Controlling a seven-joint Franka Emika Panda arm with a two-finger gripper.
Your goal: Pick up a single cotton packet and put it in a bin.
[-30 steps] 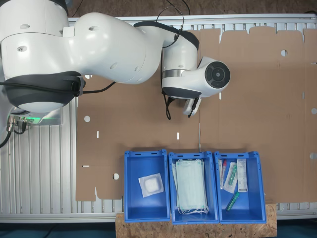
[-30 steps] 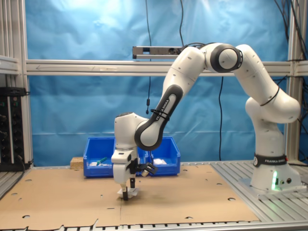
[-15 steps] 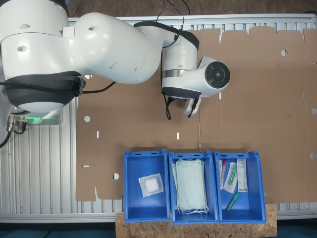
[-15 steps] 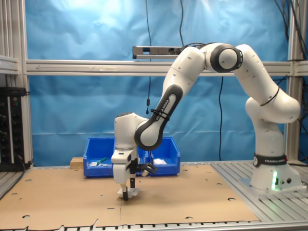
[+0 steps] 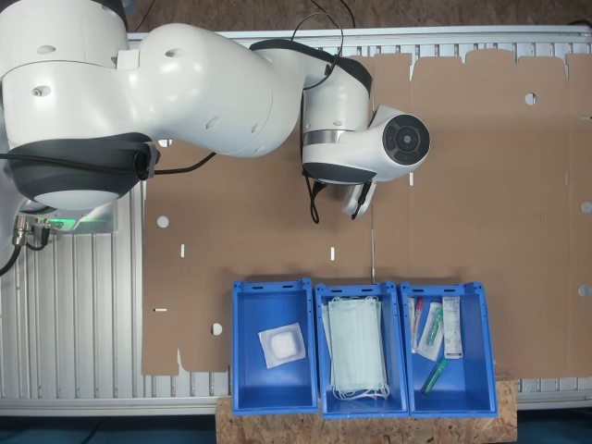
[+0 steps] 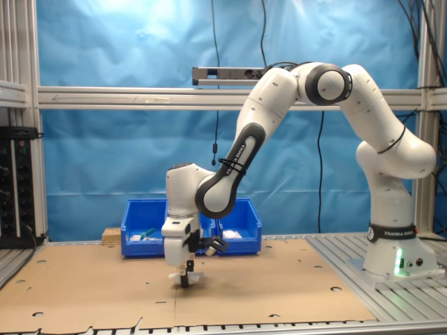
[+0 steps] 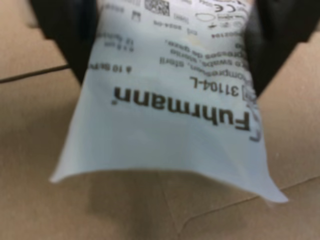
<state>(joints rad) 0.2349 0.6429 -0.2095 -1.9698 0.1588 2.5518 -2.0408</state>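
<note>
claw: pointing down just above the cardboard sheet on the table, its dark fingers clamped on the cotton packet
cotton packet: white with dark print, pinched between the fingers, still resting on the cardboard
bin: blue, at the first exterior view's left of the row of three, holding one white square packet

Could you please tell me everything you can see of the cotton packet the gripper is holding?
The cotton packet is a thin, flat white paper sachet with dark print on its face. It is pinched between the black fingers of the gripper, its free edge curling and loose. In the second exterior view it is still resting on the cardboard sheet, in front of the blue bins.
</note>
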